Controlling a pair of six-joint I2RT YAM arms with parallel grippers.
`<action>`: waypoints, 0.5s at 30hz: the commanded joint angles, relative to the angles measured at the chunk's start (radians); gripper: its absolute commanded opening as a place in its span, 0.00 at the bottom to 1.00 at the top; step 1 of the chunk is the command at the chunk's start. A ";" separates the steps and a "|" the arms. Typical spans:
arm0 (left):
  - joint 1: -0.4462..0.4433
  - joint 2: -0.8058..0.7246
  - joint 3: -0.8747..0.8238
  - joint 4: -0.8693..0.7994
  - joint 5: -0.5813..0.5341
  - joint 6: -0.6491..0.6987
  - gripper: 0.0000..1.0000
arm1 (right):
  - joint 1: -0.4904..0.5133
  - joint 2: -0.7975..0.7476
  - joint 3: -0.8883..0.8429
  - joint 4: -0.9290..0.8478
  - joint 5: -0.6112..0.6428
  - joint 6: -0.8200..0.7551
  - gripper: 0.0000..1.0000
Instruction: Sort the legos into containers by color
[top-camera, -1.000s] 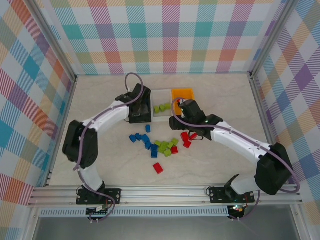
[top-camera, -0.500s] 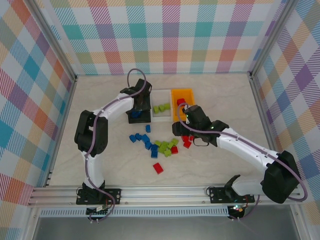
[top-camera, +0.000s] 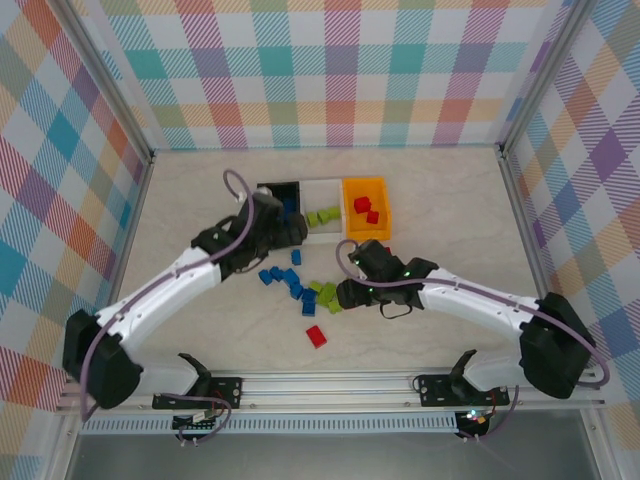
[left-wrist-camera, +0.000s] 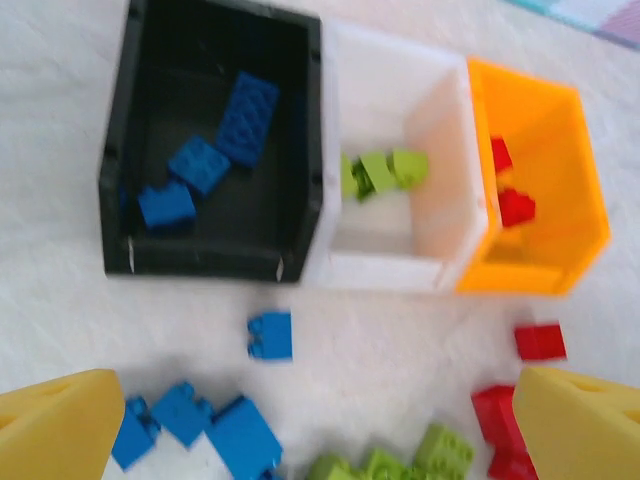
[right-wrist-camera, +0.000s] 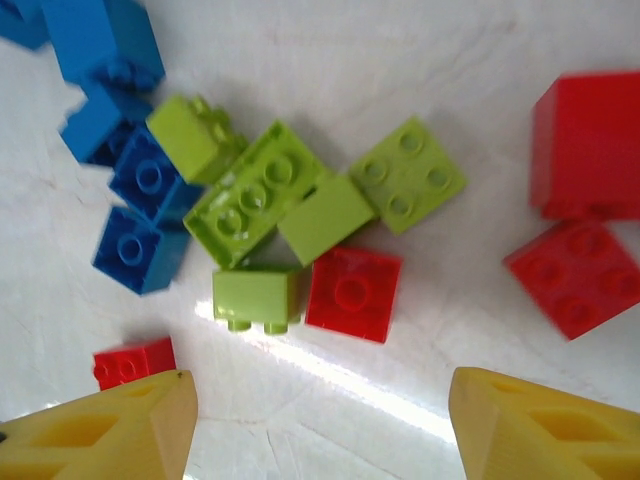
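Legos (right-wrist-camera: 255, 195) beneath right claw (right-wrist-camera: 318, 390)

Three bins stand in a row at the far part of the table (top-camera: 450, 200): a black bin (top-camera: 280, 187), a white bin (top-camera: 325, 190) and an orange bin (top-camera: 365, 183). In the white one lie green legos (top-camera: 322, 215), in the orange one two red legos (top-camera: 366, 210). The left gripper (top-camera: 292, 230) hangs just before the black bin. Loose blue legos (top-camera: 285, 278) lie left of a green heap (top-camera: 322, 291), where the right gripper (top-camera: 345, 294) hovers. One red lego (top-camera: 316, 336) lies apart, nearer.
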 joint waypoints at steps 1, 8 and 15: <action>-0.031 -0.062 -0.132 -0.018 -0.032 -0.076 1.00 | 0.064 0.048 0.005 0.020 -0.010 0.018 0.69; -0.040 -0.272 -0.359 -0.080 -0.055 -0.137 1.00 | 0.111 0.183 0.081 0.057 0.052 0.018 0.64; -0.040 -0.366 -0.405 -0.139 -0.078 -0.145 1.00 | 0.124 0.271 0.142 0.021 0.123 0.018 0.59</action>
